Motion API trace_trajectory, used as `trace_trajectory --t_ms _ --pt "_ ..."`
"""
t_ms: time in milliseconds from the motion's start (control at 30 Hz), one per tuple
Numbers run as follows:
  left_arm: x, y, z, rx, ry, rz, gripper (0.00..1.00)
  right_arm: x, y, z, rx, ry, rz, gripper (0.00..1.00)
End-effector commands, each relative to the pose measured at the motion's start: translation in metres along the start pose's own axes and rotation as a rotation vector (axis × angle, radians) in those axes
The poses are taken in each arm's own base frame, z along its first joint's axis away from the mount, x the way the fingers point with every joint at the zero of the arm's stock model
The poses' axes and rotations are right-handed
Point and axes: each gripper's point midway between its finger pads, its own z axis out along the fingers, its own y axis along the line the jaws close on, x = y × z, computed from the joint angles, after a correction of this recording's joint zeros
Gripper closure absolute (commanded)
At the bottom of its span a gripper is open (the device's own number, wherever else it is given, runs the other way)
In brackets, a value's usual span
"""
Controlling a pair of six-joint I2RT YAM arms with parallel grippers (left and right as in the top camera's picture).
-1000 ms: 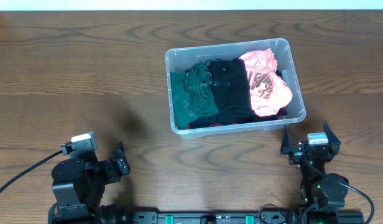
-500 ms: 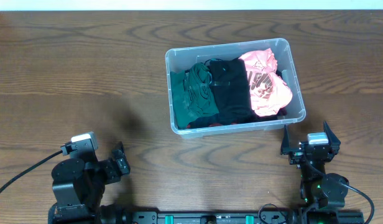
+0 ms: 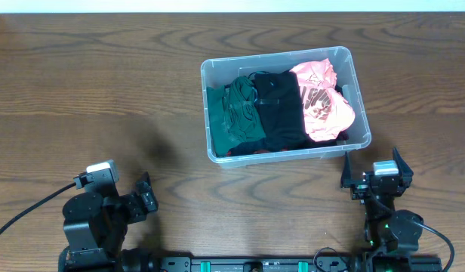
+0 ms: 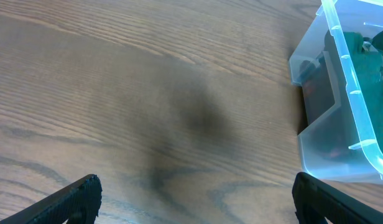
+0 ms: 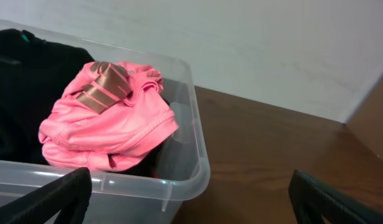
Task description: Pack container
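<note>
The container (image 3: pixel 293 155) sits right of centre on the table (image 3: pixel 97 91), with open wood round its whole rim. It holds three items side by side: green garment (image 3: pixel 234 117), black garment (image 3: pixel 279 113), pink garment (image 3: pixel 321 102). The left gripper (image 4: pixel 194 198) and right gripper (image 3: pixel 372 170) are near the front edge, jaws wide and holding nothing.

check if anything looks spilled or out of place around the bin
Nothing is spilled. The green garment, black garment and pink garment all lie inside the container. Only the pink one looks untidy, crumpled in a mound at the right end rather than lying flat.
</note>
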Motion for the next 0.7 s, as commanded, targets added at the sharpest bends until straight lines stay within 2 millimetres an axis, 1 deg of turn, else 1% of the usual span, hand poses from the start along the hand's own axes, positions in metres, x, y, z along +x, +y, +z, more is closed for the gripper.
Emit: trace_trajectory --t_ms 0,667 --pt "0.0010 -0.0006 0.0003 0.005 0.001 -0.006 0.02 0.0037 0.0054 0.0009 -0.025 0.012 -0.014 0.01" --pt "0.0016 -0.0036 0.0002 0.018 0.003 0.004 0.02 0.0038 0.0054 0.0009 -0.025 0.013 -0.014 0.01"
